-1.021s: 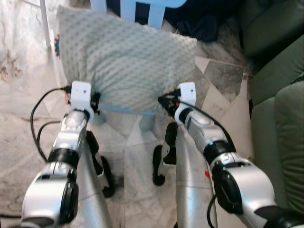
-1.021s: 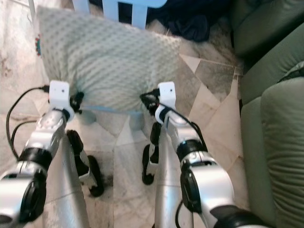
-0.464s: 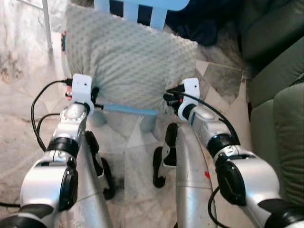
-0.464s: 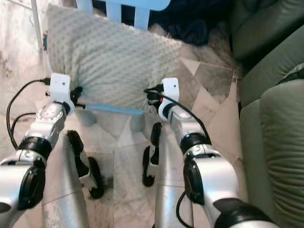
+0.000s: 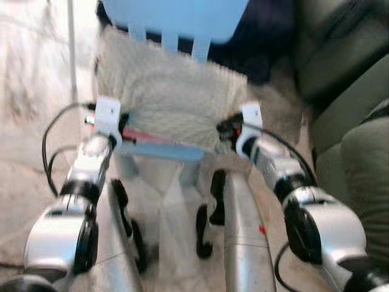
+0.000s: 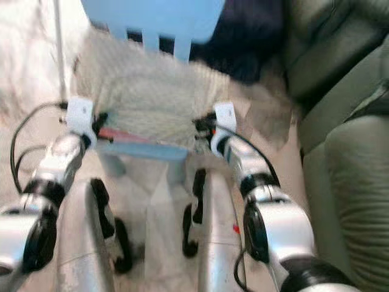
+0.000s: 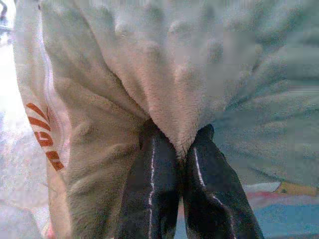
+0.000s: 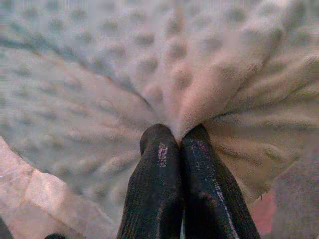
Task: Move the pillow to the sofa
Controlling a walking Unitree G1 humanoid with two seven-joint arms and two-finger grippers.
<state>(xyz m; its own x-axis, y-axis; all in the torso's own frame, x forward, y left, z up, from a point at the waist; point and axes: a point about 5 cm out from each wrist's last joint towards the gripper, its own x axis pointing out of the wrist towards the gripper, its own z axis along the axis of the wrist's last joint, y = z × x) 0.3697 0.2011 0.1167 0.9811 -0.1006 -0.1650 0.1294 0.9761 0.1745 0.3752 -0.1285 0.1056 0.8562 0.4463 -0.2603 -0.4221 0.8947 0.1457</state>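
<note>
— Both pincers: what is being held, going by the eye views?

— The pillow [image 5: 167, 103] is being gripped at its near corners, by the left gripper [image 5: 124, 126] on one side and the right gripper [image 5: 223, 132] on the other. It is being held over the seat of a light blue chair [image 5: 176, 18], whose backrest is seen just beyond it. The green sofa [image 5: 358, 152] is lying to the right, apart from the pillow. These views are blurred.

— And the left wrist view?

— A fold of the dimpled fabric is being pinched between the fingers [image 7: 149, 184], closed tight on it.

— The right wrist view?

— The same is being shown: cloth is being clamped between the closed fingers [image 8: 157, 189].
</note>
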